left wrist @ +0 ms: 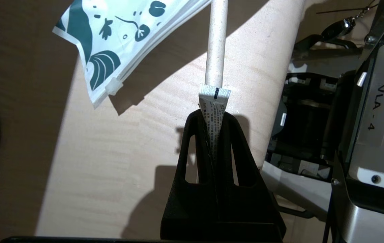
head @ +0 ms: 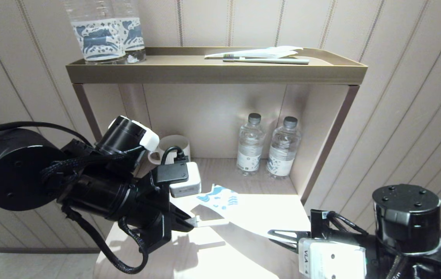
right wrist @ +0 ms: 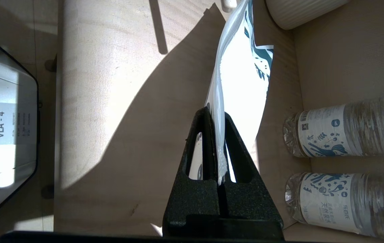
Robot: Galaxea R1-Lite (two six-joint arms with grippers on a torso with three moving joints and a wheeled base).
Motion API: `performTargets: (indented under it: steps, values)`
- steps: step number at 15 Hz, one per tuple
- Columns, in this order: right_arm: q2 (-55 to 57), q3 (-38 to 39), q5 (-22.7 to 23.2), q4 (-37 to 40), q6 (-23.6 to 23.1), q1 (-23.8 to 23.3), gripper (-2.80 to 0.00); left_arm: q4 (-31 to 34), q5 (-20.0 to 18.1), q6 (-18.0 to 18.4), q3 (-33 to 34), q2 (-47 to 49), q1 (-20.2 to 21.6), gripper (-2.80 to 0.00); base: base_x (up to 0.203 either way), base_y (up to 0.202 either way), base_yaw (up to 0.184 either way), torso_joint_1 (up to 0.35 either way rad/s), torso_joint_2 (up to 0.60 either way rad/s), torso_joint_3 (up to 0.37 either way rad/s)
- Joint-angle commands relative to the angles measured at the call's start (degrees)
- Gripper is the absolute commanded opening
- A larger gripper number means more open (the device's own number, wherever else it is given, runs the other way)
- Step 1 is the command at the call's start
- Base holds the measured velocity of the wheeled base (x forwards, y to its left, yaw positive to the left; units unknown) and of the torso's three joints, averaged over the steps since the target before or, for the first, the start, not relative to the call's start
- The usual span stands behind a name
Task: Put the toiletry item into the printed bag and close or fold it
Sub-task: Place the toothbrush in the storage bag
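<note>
A: While the left end effector (left wrist: 213,111) pinches the tube's (left wrist: 216,44) flat end, where is the bag (head: 235,207)?

B: Over the counter (head: 220,259), its edge clamped in the right end effector (right wrist: 219,135).

The toiletry item (left wrist: 216,44) is a slim, off-white rod with a flat crimped white tube end printed with small dark text, and that crimped end is pinched between the shut black jaws of the left gripper (left wrist: 214,116). It is lifted off the pale wooden shelf surface, its far end pointing toward the printed bag (head: 239,209).

The printed bag is a flat white pouch with dark teal leaf and floral motifs and a small white zip slider at one corner. One edge is clamped in the right gripper (right wrist: 219,135), and the pouch hangs stretched above the shelf, its printed end nearest the rod.
</note>
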Motion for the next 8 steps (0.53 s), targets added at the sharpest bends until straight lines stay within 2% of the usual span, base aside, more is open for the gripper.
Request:
performTargets:
  steps: [1,8]
  values:
    - [-0.1,0.4,0.1,-0.2,-0.3,0.0,-2.80,-0.7,-0.2,0.2,-0.2,0.6,0.6,-2.80,0.000,0.000,0.000,0.000,0.00,0.000]
    - [0.0,0.6,0.1,-0.2,-0.3,0.0,-2.80,-1.8,-0.2,0.1,-1.8,2.2,1.1,-2.80,0.000,0.000,0.000,0.000,0.00,0.000]
